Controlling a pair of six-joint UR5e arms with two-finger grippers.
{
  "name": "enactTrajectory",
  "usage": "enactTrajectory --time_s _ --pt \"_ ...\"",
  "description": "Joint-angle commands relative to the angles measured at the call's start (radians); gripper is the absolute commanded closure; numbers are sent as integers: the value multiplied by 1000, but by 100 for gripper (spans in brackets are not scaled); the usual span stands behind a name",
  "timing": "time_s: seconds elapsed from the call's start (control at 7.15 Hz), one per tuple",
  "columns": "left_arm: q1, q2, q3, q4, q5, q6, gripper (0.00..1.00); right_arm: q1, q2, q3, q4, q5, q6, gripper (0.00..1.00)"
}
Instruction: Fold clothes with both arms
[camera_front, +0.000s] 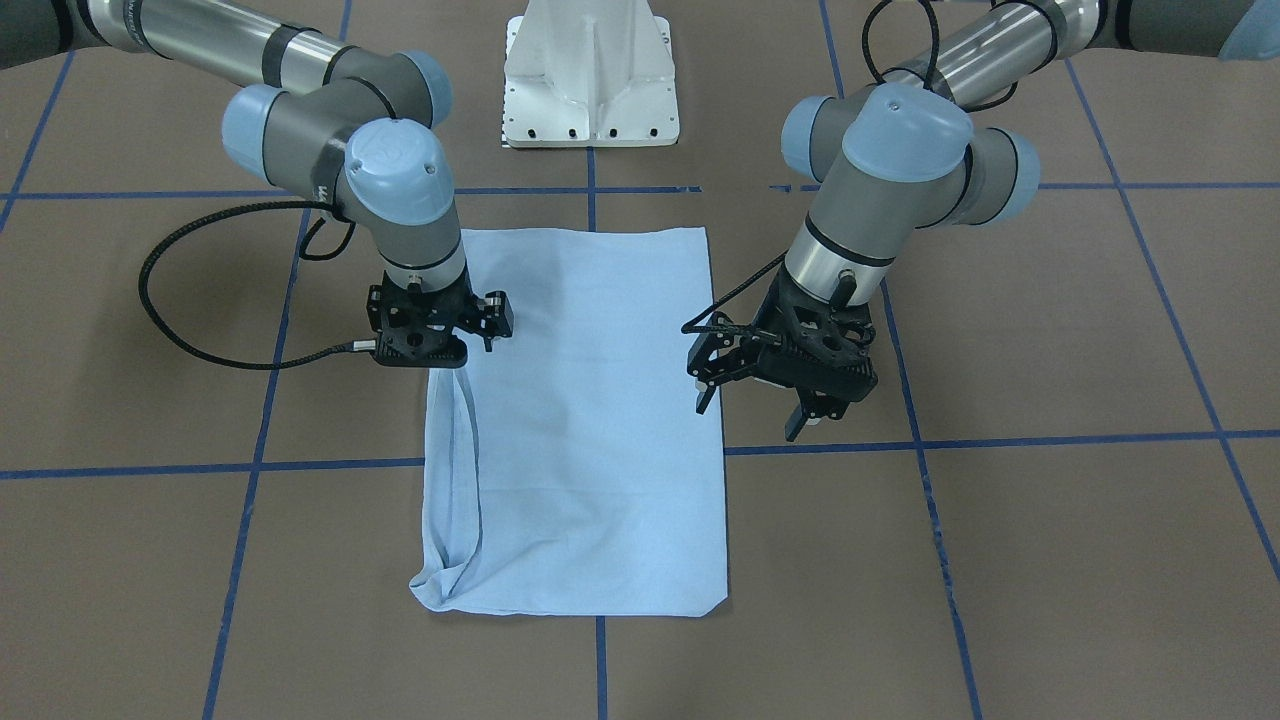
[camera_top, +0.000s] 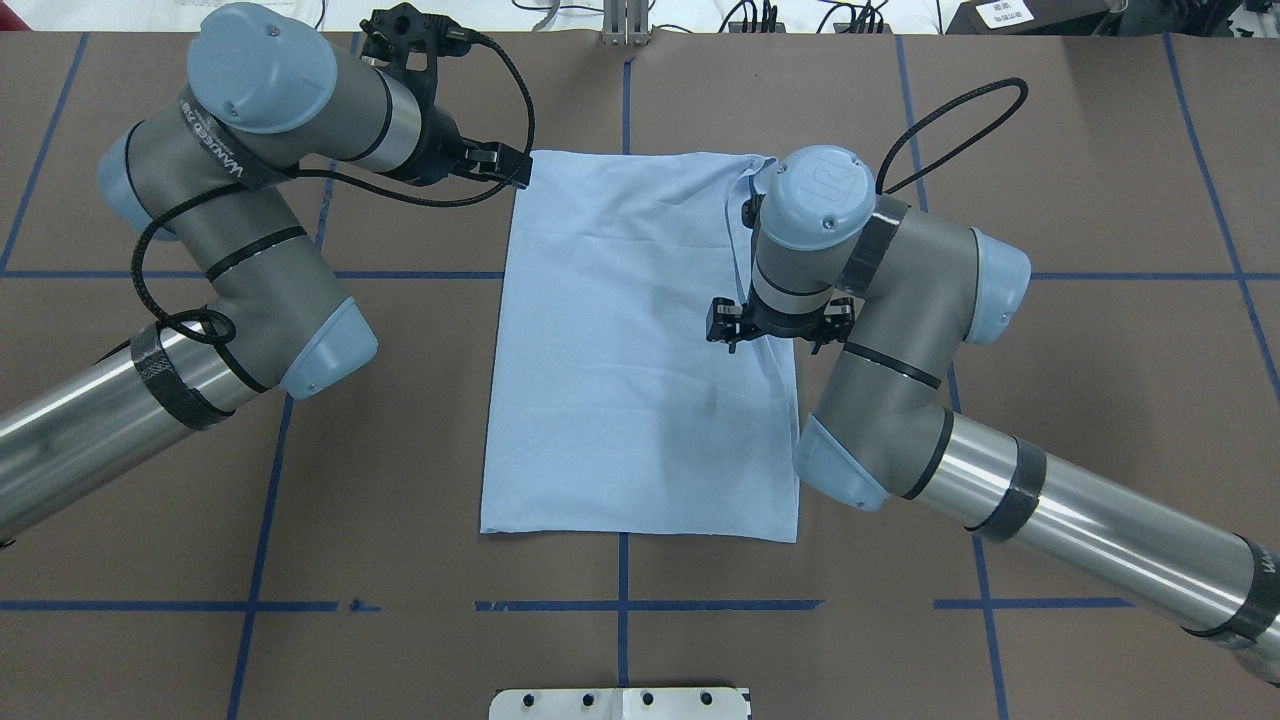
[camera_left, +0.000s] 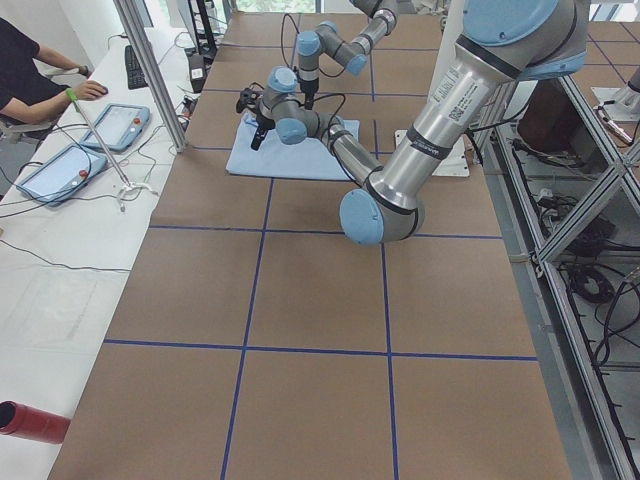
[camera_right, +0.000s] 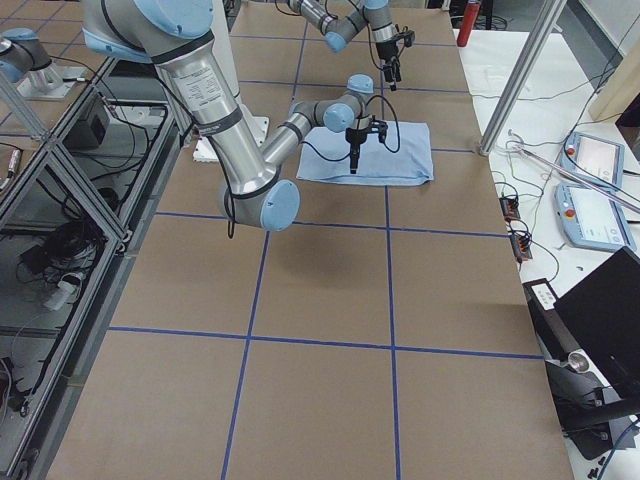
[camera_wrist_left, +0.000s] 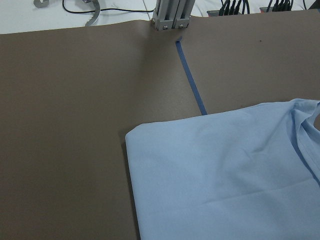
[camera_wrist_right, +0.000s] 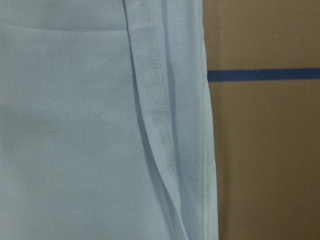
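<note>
Left of frame in the front-facing view: right arm (camera_front: 300, 110) comes in from the upper left, wrist pointing straight down. Right end effector (camera_front: 440, 358) sits over the left edge of the T-shirt (camera_front: 590, 430). Its fingers don't show in the wrist cam, but they're apart and have no cloth. Black cable (camera_front: 160, 310) loops out to the left of it.

Centre frame: T-shirt lies on the brown desk (camera_front: 1050, 560), folded to a tall plain rectangle between the two arms, just below the white pedestal base (camera_front: 590, 80). It's mostly flat with light creases. A narrow doubled strip runs along the left edge from under the right end effector down to the lower-left corner, which is puckered. Right wrist cam shows that strip close up: stitched hem (camera_wrist_right: 155, 80) running top to bottom, bare desk and a blue tape line (camera_wrist_right: 265, 75) at right of frame.

Right of frame: left arm (camera_front: 900, 140) comes in from the upper right, wrist tilted. Left end effector (camera_front: 750, 412) hangs at the shirt's right edge, about mid-height, fingers apart, nothing between them. Nearest fingertip overlaps the cloth edge in this view; it doesn't touch. Left wrist cam looks down at a rounded shirt corner in the lower right of its frame, with desk around it.
</note>
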Motion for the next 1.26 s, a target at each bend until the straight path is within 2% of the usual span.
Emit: enactTrajectory --time_s 0.0,0.28,1.12 --pt "0 3 -6 -1 -1 0 0 14 65 -123 23 -24 -30 0" --pt "0 3 -6 -3 -1 1 0 32 83 -195 98 -24 -31 0" --pt "0 1 -7 -3 -1 1 0 66 85 -240 96 -13 -76 0"
